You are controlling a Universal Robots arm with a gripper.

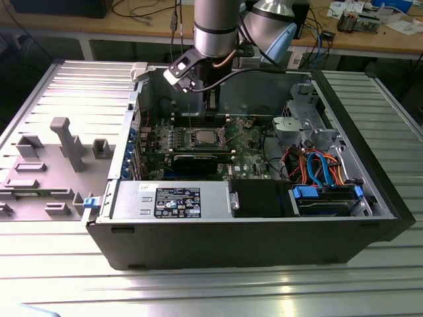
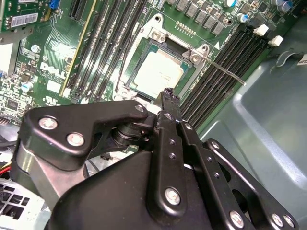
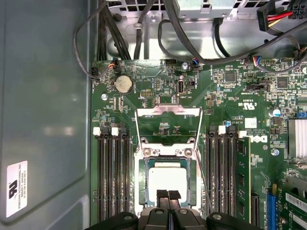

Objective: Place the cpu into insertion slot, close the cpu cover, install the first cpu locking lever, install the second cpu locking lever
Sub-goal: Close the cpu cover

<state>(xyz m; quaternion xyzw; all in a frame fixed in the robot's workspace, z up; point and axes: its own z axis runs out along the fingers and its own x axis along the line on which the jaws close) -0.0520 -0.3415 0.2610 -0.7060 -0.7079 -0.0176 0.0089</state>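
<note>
The cpu [image 3: 167, 178] [image 2: 158, 72], a dull silver square, lies in the insertion slot [image 3: 144, 191] [image 2: 142, 51] on the green board. In the exterior view the cpu [image 1: 203, 138] sits in the middle of the open case. The cpu cover [image 3: 168, 111] is swung open beyond the slot, its window showing bare board. Two thin wire locking levers [image 3: 200, 143] [image 2: 225, 72] stand unlatched at the slot's sides. My gripper [image 3: 168, 195] [image 2: 168, 95] [image 1: 210, 105] hovers over the cpu's edge with its fingers shut together and nothing between them.
Black memory slots [image 3: 112, 177] [image 3: 225, 177] flank the socket on both sides. A black graphics card [image 1: 198, 160] lies in front of it. The case wall [image 3: 43, 96], cable bundles [image 1: 317, 165] and the drive cage [image 1: 304, 119] close in around the board.
</note>
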